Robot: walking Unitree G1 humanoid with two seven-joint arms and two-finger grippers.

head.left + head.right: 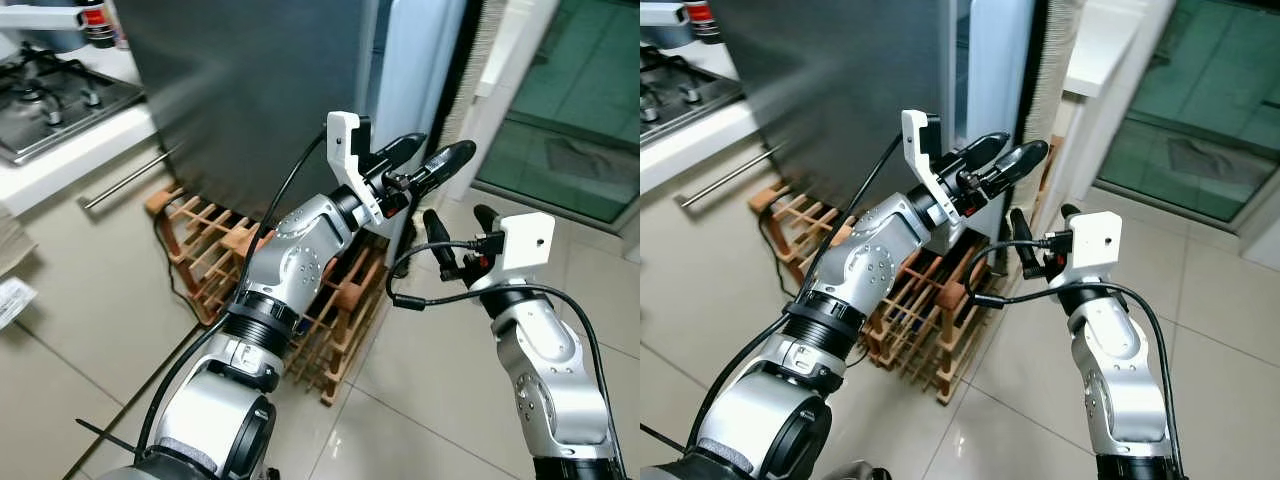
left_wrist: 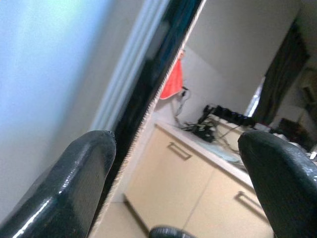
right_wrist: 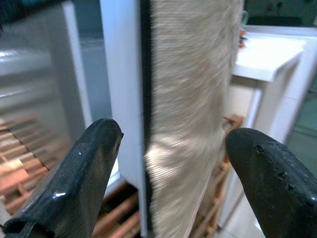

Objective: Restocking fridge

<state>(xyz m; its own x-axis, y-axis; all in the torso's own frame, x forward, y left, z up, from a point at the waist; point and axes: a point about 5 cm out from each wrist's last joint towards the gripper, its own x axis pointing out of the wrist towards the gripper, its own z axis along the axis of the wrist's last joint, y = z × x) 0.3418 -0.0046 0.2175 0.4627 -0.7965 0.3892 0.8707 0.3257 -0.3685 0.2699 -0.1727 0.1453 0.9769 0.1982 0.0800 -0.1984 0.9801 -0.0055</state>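
Pale tiled floor point(image 1: 90, 330) underfoot, kitchen all around. Fridge point(image 1: 250, 90) straight ahead — dark steel side, its pale door point(image 1: 415, 70) and a dark seal showing at the near side, beside a strip of beige ribbed fabric point(image 3: 185, 109). Left end effector point(image 1: 420, 160) raised against that door edge, fingers spread wide, one fingertip point(image 2: 74, 183) close against the door's seal line and the other point(image 2: 282, 183) well off it; nothing held. Right end effector point(image 1: 460, 232) lower and just beside the left, pointing up toward the same edge, fingers point(image 3: 74, 178) also wide apart with the door edge and fabric strip seen between them; empty too. Wooden lattice rack point(image 1: 215, 250) on the floor at the fridge's foot, partly hidden behind the left arm. White surface point(image 1: 75, 150) off to the left with a gas hob point(image 1: 45, 95) on it — a long bar handle point(image 1: 125, 175) on the cabinet front below. Greenish glass door point(image 1: 580, 100) to the right. Black cable point(image 1: 440, 295) looping between the wrists.
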